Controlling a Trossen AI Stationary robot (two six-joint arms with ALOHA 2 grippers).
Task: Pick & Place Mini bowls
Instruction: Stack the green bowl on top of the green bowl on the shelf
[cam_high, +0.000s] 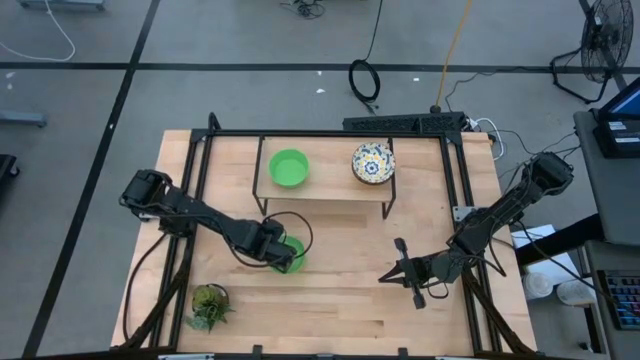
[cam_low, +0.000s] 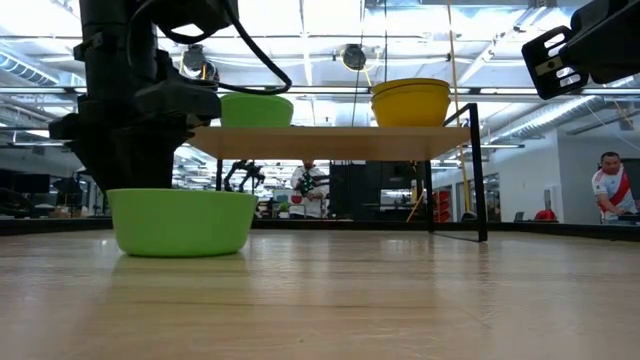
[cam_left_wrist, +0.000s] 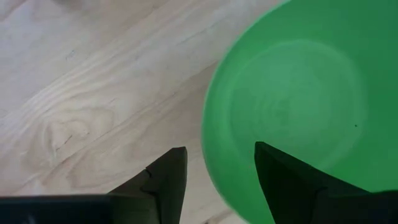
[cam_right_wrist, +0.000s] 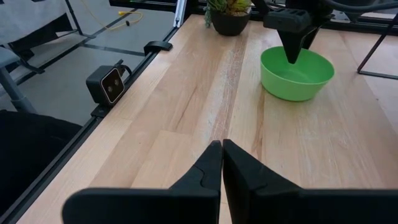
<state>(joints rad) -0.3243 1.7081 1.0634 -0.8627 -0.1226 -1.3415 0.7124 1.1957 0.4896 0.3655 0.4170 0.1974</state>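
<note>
**Left gripper straddles the rim of a green bowl**

Green bowl (cam_low: 182, 221) sits closest to the table-level camera, resting flat on the wooden table (cam_high: 340, 300) with the left gripper (cam_high: 283, 255) down over it. From the left wrist camera, the fingers (cam_left_wrist: 165, 180) stand apart on either side of the bowl's rim, one outside and one inside, and I cannot tell whether either pad touches the wall. Two more bowls are on the raised shelf (cam_high: 325, 193) behind: a plain green one (cam_high: 289, 168) and a floral one (cam_high: 373, 163). The potted plant (cam_high: 209, 304) stands near the table's front left corner. The right gripper (cam_high: 392, 275) waits well apart on the right side, fingers together and empty.

To do this step well, the rim should sit deep between the pads before any closing or lifting. If releasing instead, the fingers should rise straight up, so the bowl is not dragged or tipped
</note>
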